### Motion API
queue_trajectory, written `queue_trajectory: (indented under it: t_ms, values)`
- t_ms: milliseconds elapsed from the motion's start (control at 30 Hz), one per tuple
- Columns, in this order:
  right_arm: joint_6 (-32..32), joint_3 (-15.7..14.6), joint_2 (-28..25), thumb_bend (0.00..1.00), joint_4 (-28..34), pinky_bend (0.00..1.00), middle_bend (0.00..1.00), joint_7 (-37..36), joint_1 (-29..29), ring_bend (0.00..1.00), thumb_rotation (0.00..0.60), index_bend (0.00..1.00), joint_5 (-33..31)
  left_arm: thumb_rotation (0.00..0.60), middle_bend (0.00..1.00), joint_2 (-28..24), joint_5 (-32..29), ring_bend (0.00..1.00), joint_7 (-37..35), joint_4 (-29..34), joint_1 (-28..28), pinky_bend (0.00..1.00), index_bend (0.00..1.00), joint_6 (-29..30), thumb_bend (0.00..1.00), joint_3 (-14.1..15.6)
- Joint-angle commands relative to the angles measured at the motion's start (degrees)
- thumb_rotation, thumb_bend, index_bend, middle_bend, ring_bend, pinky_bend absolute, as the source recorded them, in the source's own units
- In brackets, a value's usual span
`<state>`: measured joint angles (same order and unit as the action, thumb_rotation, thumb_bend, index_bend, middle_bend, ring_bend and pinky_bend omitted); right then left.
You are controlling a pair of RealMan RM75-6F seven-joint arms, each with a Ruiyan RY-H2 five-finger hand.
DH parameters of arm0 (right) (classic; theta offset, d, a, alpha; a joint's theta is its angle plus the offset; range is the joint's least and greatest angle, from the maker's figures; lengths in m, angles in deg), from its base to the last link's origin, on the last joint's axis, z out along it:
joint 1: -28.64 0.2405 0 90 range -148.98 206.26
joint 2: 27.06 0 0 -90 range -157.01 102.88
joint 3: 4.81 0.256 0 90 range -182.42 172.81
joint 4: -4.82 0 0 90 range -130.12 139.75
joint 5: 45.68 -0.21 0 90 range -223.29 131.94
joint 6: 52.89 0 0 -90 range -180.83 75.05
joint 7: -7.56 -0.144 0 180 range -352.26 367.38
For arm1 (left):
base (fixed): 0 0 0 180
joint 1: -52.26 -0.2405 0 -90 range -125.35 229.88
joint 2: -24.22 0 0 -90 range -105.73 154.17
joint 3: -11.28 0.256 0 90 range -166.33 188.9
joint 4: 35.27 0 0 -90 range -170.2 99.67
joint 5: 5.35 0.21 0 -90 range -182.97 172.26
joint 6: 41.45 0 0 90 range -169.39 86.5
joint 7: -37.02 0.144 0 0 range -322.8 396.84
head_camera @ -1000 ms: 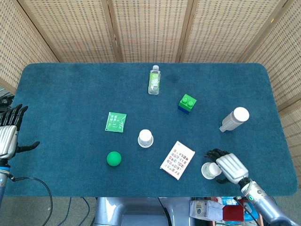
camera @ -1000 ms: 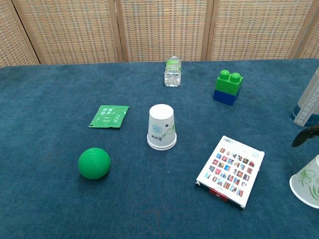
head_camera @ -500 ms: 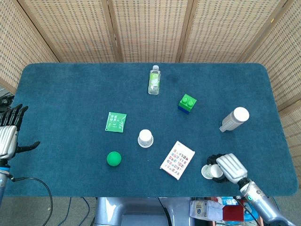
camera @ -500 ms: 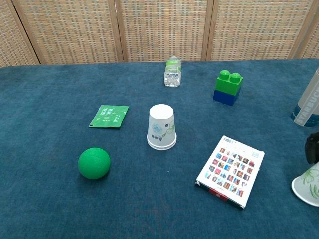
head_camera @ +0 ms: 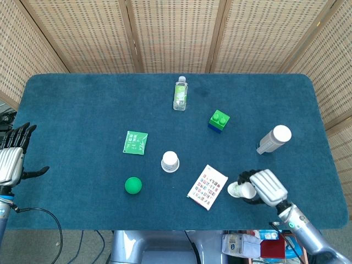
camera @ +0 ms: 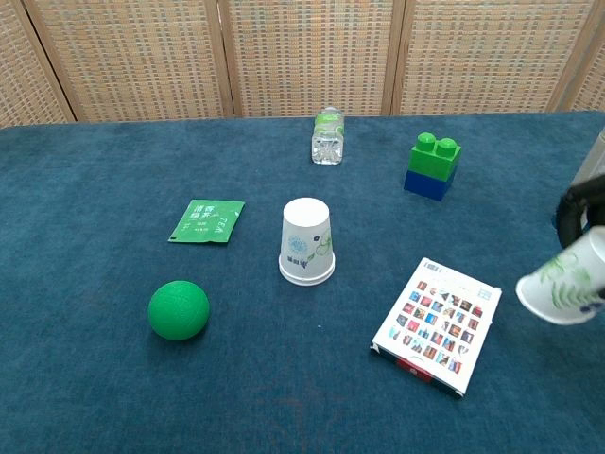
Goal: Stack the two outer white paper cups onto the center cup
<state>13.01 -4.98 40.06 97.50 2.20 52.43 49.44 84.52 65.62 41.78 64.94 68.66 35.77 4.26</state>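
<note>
Where it sat on the table, the paper cup (head_camera: 241,190) now hangs tilted in the right hand's (head_camera: 263,187) closed grip.

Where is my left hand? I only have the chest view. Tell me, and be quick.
Observer: The head view shows your left hand beside the table's left edge, fingers spread, holding nothing.
Operator: Now describe the right hand. I see only dark fingertips at my frame's edge.
Observer: The whole right hand is visible. It holds the paper cup from the cup's right side, just right of the booklet.
Operator: Report what is cut off behind that hand.
Observer: A grey bottle with a white cap, farther back on the table and apart from the hand.
</note>
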Motion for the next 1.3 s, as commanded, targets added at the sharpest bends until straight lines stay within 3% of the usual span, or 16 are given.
queue_trajectory:
  t_ms: [33, 200, 233, 333, 733, 1300]
  values:
    - [-1.9, 4.2, -2.7, 0.39, 4.8, 0.62, 0.60, 2.7, 3.7, 0.52, 0.600, 0.51, -1.8, 0.600, 0.00, 0.0, 0.1, 0.00, 0.1, 0.0, 0.0, 0.00, 0.00, -0.2, 0.10, -0.1]
    - [-8.2, 9.7, -3.3, 0.40, 9.7, 0.62, 0.60, 7.4, 9.5, 0.52, 0.600, 0.51, -7.8, 0.600, 0.00, 0.0, -0.1, 0.00, 0.0, 0.0, 0.0, 0.00, 0.00, -0.7, 0.10, -0.3]
    - [-11.2, 11.7, -2.1, 0.40, 10.6, 0.62, 0.60, 8.6, 12.5, 0.52, 0.600, 0.51, -9.9, 0.600, 0.00, 0.0, -0.3, 0.00, 0.2, -0.2, -0.1, 0.00, 0.00, -0.7, 0.10, -0.4]
    - [-15.3, 13.7, 0.1, 0.40, 10.9, 0.62, 0.60, 12.9, 16.4, 0.52, 0.600, 0.51, -14.4, 0.600, 0.00, 0.0, -0.1, 0.00, 0.4, -0.1, 0.0, 0.00, 0.00, -0.9, 0.10, -0.5]
    - [-20.7, 17.2, 9.9, 0.42, 6.7, 0.62, 0.60, 25.5, 27.0, 0.52, 0.600, 0.51, -29.9, 0.600, 0.00, -0.6, 0.4, 0.00, -0.7, 0.0, -0.3, 0.00, 0.00, -2.0, 0.10, -0.4]
    - [-18.5, 16.8, 14.5, 0.42, 5.9, 0.62, 0.59, 36.2, 35.6, 0.52, 0.600, 0.51, -43.6, 0.600, 0.00, -1.5, 0.7, 0.00, -3.1, -0.1, -0.8, 0.00, 0.00, -2.4, 0.10, -0.9]
